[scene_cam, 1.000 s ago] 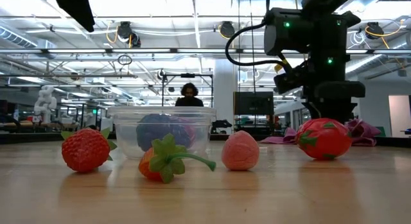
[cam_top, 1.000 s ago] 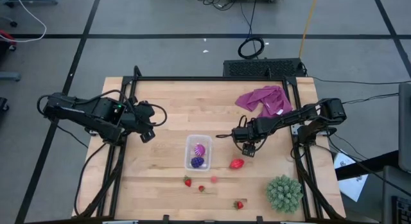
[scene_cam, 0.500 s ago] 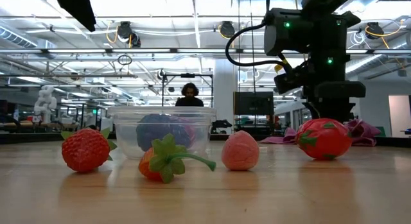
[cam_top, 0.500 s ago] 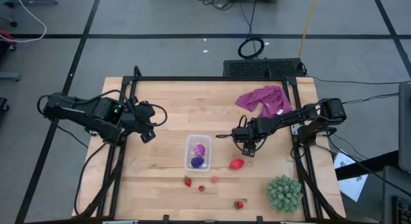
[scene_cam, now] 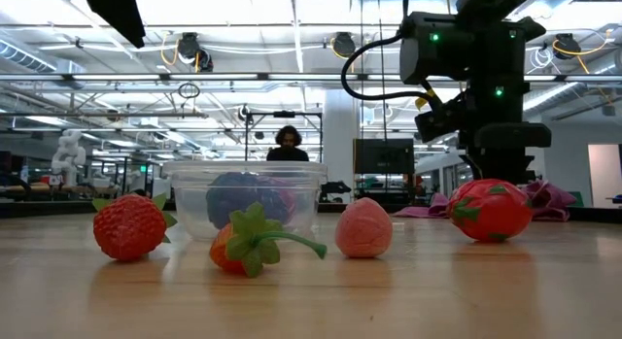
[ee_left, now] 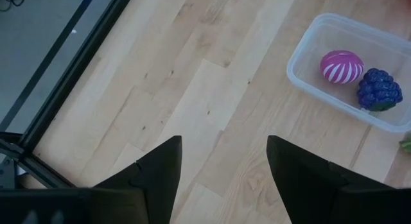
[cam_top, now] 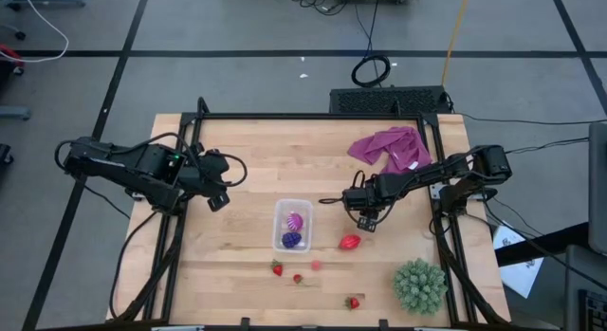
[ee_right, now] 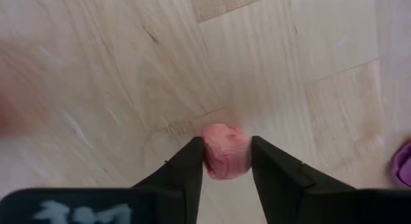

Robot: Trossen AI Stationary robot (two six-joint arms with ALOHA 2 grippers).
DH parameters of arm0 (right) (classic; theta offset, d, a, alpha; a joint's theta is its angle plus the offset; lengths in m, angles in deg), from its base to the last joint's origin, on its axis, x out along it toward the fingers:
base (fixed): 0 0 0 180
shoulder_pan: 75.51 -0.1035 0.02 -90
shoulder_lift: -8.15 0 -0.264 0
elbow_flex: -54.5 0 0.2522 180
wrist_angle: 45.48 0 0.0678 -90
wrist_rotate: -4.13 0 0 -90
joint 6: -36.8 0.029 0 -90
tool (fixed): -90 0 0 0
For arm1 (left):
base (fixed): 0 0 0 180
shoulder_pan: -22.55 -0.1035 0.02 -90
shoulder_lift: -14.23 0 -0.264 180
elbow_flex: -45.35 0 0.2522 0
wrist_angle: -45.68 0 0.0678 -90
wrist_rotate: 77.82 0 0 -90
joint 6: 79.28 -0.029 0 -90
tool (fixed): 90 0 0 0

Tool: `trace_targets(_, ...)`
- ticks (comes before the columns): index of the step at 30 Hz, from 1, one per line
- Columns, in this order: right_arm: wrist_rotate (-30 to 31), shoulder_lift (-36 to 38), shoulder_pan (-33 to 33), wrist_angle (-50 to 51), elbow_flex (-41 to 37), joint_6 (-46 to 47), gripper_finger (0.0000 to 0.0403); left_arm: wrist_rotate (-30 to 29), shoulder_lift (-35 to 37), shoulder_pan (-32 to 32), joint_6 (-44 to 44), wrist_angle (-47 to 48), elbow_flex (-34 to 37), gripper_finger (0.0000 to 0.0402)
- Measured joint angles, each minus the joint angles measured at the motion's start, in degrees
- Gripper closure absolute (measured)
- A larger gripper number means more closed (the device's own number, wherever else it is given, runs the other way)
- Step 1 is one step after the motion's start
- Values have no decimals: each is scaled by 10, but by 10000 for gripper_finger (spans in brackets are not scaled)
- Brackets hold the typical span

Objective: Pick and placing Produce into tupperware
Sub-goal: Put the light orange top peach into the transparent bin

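**High view.** The tupperware (cam_top: 293, 203) is seen near the middle of the table (cam_top: 247, 151). A striped ball (cam_top: 295, 220) and the grapes (cam_top: 291, 240) are held inside it. A large red piece (cam_top: 350, 242) is found just right of the tupperware. Three strawberries (cam_top: 277, 268) (cam_top: 297, 278) (cam_top: 352, 302) and a pale pink fruit (cam_top: 315, 265) are spread along the near edge. A spiky plant (cam_top: 419, 285) is set at the near right corner and a cloth (cam_top: 391, 147) at the far right. The left gripper (cam_top: 216, 200) is parked left of the tupperware. The right gripper (cam_top: 366, 220) is lowered just beyond the red piece.

**Low view.** The tupperware (scene_cam: 245, 168) is seen behind a strawberry (scene_cam: 129, 225), a stemmed strawberry (scene_cam: 243, 247) and the pale pink fruit (scene_cam: 363, 227). The red piece (scene_cam: 491, 210) is seen in front of the right arm (scene_cam: 476, 77). A person (scene_cam: 285, 140) is visible far behind.

**Left wrist view.** The left gripper (ee_left: 223, 179) is spread apart with nothing between its fingers. The tupperware (ee_left: 302, 47), ball (ee_left: 341, 65) and grapes (ee_left: 379, 89) are seen beyond.

**Right wrist view.** The right gripper (ee_right: 226, 156) is clamped on a pink lump (ee_right: 225, 150) over bare wood.
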Motion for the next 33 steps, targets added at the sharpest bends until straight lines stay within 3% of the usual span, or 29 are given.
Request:
trace_targets(14,-1,0,0,2,10,0,302,0,0,0,-6,0,0,169)
trace_targets(28,-31,0,-4,22,163,-25,302,-16,0,0,-23,1,0,169)
trace_targets(33,-66,0,-24,-63,194,-33,302,-16,0,0,-29,1,0,169)
